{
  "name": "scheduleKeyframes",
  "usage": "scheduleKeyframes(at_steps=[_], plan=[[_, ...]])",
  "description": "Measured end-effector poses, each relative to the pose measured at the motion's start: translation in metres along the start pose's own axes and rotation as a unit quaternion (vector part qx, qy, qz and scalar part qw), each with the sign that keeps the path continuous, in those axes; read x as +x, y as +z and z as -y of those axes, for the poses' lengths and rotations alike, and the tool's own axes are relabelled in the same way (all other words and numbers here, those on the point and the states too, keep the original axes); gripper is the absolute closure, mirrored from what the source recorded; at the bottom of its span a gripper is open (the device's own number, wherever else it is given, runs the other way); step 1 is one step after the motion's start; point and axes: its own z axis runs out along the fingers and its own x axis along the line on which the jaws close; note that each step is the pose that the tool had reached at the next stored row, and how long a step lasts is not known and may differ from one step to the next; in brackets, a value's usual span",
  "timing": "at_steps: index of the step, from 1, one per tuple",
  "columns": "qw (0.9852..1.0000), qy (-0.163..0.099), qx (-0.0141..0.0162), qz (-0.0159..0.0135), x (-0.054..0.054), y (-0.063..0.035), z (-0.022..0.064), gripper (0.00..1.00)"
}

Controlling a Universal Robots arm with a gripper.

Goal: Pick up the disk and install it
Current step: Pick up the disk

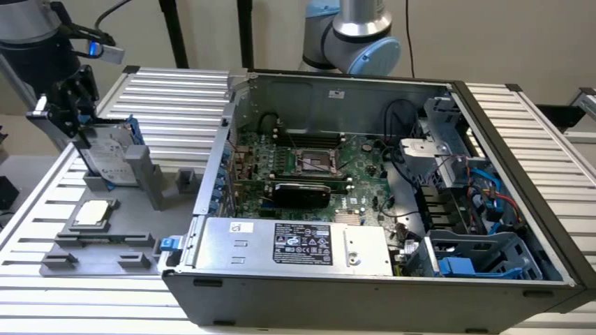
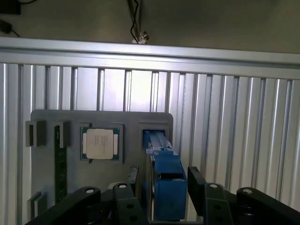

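Disk stands in grey holder, exterior view's left; end effector straddles it, clamp open; recommend straight, square lift.

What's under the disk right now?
The disk stands on edge in a slot of the grey tray. Its bottom edge is hidden in the slot, so what it rests on can't be seen.

disk — lower end hidden in grey holder | label print too small | pincer — cut by frame edge
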Motion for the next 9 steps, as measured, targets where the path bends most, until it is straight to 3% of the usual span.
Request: scheduleKeyframes(at_steps=[3, 9], plan=[[1.0, 0.0, -0.0027, 0.0001, 0.0001, -0.0002, 0.0, 0.0], [1.0, 0.0, -0.0035, 0.0003, 0.0002, 0.0001, 0.0006, 0.0]])
